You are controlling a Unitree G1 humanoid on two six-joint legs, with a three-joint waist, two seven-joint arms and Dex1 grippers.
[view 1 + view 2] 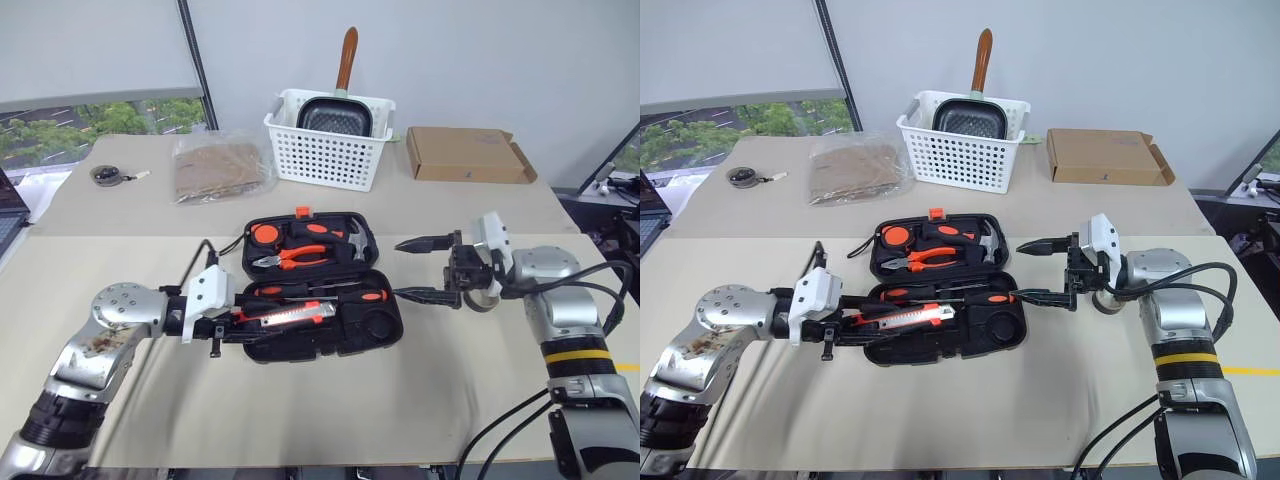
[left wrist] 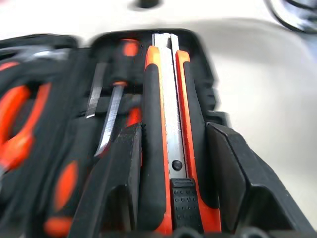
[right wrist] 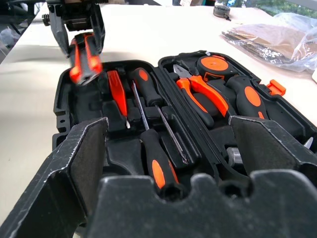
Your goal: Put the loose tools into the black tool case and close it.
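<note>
I have the left gripper [image 1: 228, 322] closed on the handle end of the utility knife [image 1: 285, 315], one black finger on each side of the grip. I hold it by that end so the blade end reaches over the near half of the black tool case [image 1: 318, 290] and can drop into its slot; in the right wrist view the knife looks tilted, its held end raised, so I judge it not yet seated.

The case lies open in the middle of the table [image 1: 330, 420], its lid half on the far side with the pliers [image 1: 290, 257] in it. The two long screwdrivers [image 3: 151, 124] and the short orange screwdriver [image 3: 118, 92] already lie in the near half, in or over their slots, just beyond the knife.

The right gripper [image 1: 428, 268] is wide open and empty, level at the case's right edge, pointing left. I keep it there so it is ready to steady the case or swing the lid shut once the knife is down.
</note>
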